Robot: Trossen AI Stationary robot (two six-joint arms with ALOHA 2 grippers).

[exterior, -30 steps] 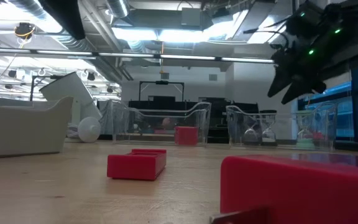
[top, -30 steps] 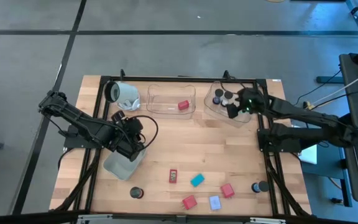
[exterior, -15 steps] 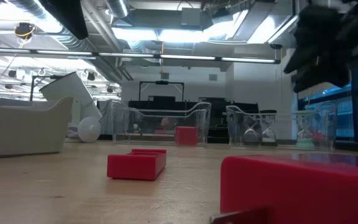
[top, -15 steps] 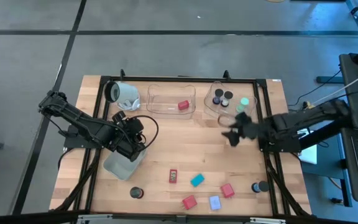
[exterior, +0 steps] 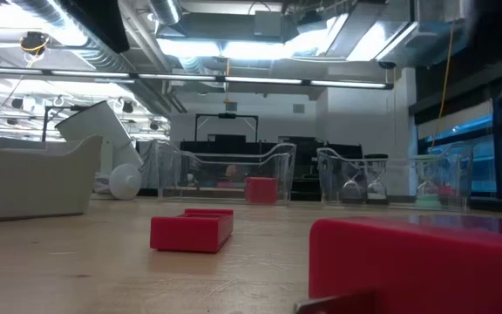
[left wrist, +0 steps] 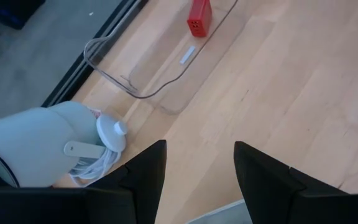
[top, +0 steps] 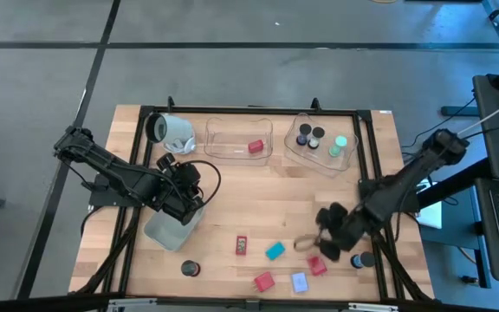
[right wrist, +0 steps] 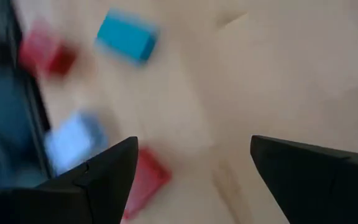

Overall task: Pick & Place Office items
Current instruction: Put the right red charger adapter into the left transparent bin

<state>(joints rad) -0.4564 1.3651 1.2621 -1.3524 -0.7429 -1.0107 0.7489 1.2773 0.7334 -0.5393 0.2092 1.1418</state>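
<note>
Near the table's front edge our right gripper (top: 326,243) now hangs with fingers spread and empty, having swung away from the rear clear tray (top: 320,161) (mint-green disc (top: 341,141) inside). We judge a red block (top: 318,265) just beside it next. Left gripper (left wrist: 194,163) waits, spread.

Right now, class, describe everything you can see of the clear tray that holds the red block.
The clear tray is a shallow, see-through plastic dish with rounded corners and raised, flared walls. It sits flat on the wooden table near the far edge. One red block lies inside at its right end. Nothing else touches it.
</note>
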